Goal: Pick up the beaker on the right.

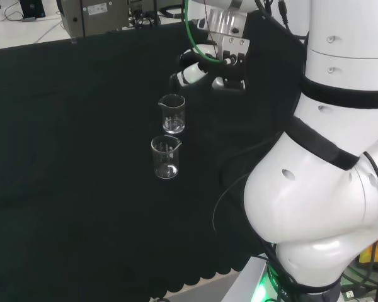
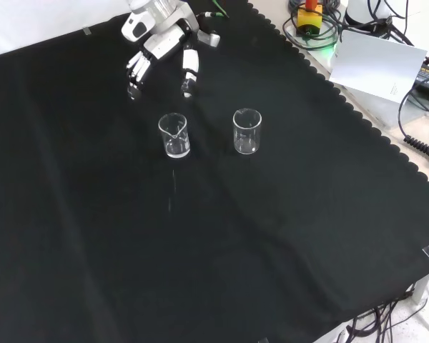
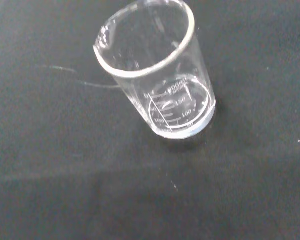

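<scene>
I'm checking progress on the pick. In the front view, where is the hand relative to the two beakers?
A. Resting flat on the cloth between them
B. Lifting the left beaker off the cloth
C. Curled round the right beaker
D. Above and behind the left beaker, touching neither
D: the hand hangs open beyond the left beaker, while the right beaker stands apart, untouched.

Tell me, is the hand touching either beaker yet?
Apart. In the front view the hand hangs with open fingers above the left beaker, black cloth showing between them; the right beaker stands farther off.
</scene>
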